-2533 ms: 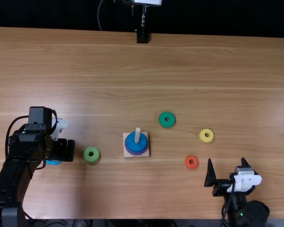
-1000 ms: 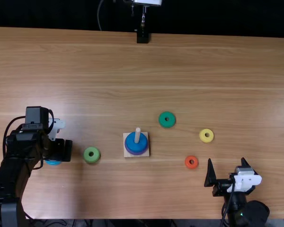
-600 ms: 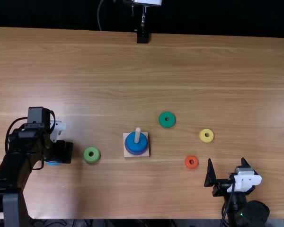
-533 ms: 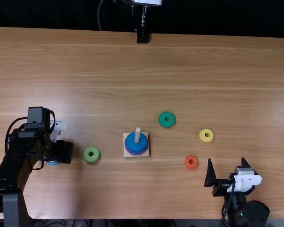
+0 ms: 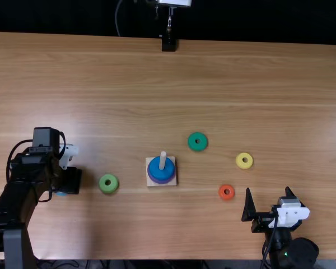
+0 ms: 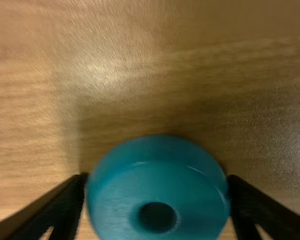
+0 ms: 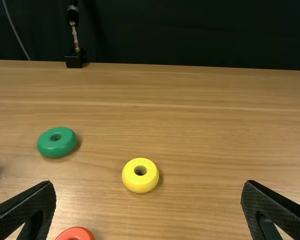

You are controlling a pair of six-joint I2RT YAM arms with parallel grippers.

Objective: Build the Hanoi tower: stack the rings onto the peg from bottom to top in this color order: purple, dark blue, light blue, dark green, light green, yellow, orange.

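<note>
The left gripper (image 6: pixel 157 184), edged slightly sideways, now clasps the light blue ring (image 6: pixel 117 200) nearer the table's (image 5: pixel 213 84) near edge than its far one, seemingly ready for lifting to the peg (image 5: pixel 163 160); the right gripper (image 7: pixel 149 192) stands open.

Clasps the light blue ring (image 6: pixel 157 180) between two black fingers (image 6: pixel 67 200), touching both (hole plainly visible), with wooden table (image 6: pixel 180 70) beyond their tips.

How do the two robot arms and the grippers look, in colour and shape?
The left arm and right arm are black, each with a black cable and a white part. The right gripper has wedge-shaped black fingers, textured inside.
</note>
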